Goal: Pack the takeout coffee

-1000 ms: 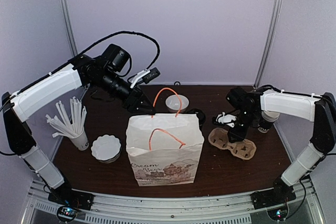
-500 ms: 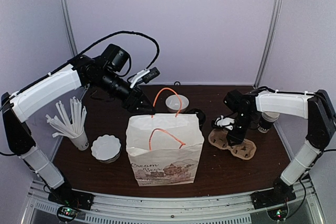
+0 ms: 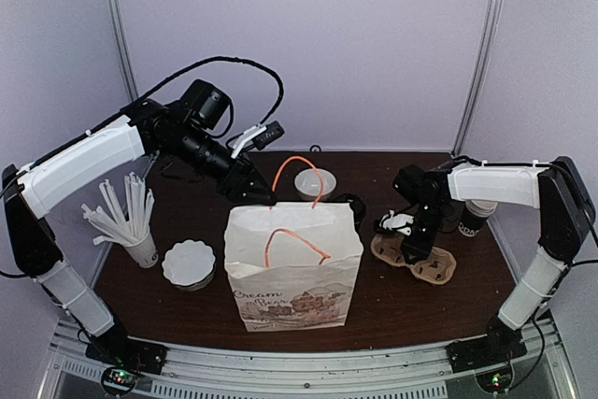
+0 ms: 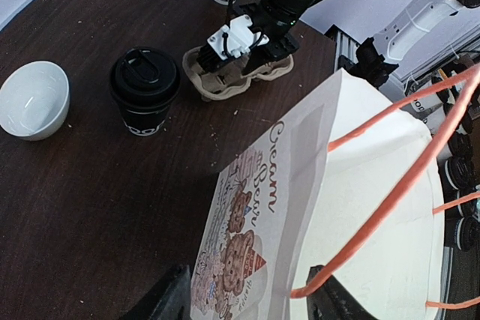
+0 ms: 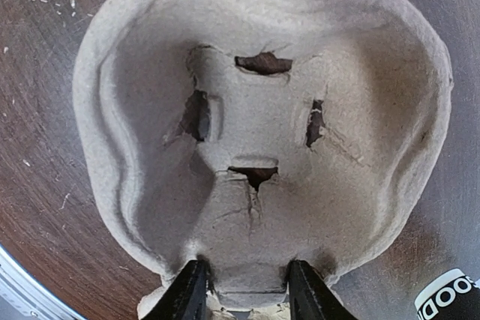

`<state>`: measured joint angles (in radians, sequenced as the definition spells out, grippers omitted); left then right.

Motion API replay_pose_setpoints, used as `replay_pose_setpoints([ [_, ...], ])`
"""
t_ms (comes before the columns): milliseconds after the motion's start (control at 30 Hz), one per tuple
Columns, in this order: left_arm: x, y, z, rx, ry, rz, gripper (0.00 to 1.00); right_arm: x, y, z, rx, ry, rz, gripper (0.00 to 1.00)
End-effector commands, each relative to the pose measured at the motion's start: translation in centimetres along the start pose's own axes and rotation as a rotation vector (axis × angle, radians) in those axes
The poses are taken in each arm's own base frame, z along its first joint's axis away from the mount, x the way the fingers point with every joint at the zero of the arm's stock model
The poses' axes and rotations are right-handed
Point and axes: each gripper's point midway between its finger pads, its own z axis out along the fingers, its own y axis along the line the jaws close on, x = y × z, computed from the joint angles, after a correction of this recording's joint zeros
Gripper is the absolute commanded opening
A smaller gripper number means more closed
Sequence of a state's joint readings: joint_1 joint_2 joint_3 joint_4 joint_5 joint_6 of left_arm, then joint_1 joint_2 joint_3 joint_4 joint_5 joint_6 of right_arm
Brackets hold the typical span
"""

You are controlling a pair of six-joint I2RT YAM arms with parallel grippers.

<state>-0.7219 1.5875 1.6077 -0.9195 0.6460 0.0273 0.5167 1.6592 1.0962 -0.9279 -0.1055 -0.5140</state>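
Observation:
The takeout coffee (image 4: 144, 99), a black cup with white lettering and a black lid, stands upright on the table behind the bag; in the top view only its dark top (image 3: 352, 202) shows past the bag. The white paper bag (image 3: 292, 263) with orange handles stands open. My left gripper (image 4: 249, 301) is open, and its jaws straddle the bag's back rim (image 4: 300, 185). My right gripper (image 5: 247, 294) is closing on the middle ridge of the brown pulp cup carrier (image 5: 262, 110), which lies on the table right of the bag (image 3: 432, 266).
A lidless black cup (image 3: 476, 218) stands right of the carrier. A white bowl (image 3: 315, 182) sits behind the bag. A cup of straws (image 3: 131, 221) and a stack of white lids (image 3: 188, 263) are on the left.
My right gripper has moved left and down onto the carrier. The left arm, bag and coffee have not moved.

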Motion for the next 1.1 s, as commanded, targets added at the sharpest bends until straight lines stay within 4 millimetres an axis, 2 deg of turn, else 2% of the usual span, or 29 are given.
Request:
replay_pose_setpoints([
  [0, -0.3, -0.2, -0.3, -0.008, -0.024, 0.026, 0.56, -0.5, -0.6, -0.4, 0.025, 0.006, 0.015, 0.38],
  [300, -0.1, -0.2, -0.2, -0.008, -0.019, 0.021, 0.56, -0.9, -1.1, -2.3, 0.062, -0.041, 0.023, 0.27],
  [400, -0.4, -0.3, -0.4, -0.010, -0.027, 0.028, 0.56, -0.7, -1.3, -3.6, 0.096, -0.067, 0.019, 0.26],
  [533, -0.9, -0.4, -0.8, -0.019, -0.043, 0.043, 0.57, -0.6, -1.2, -6.3, 0.121, -0.126, 0.014, 0.26],
  [700, -1.4, -0.2, -1.4, -0.056, -0.063, 0.067, 0.63, -1.6, -0.5, -12.2, 0.130, -0.271, -0.003, 0.25],
  [933, -2.3, -1.1, -2.7, -0.056, -0.087, 0.116, 0.67, -4.8, 0.5, -22.4, 0.129, -0.559, -0.058, 0.26],
  [1067, -2.7, -2.1, -4.1, -0.062, -0.106, 0.143, 0.68, -6.3, 2.2, -28.7, 0.083, -0.740, -0.116, 0.27],
])
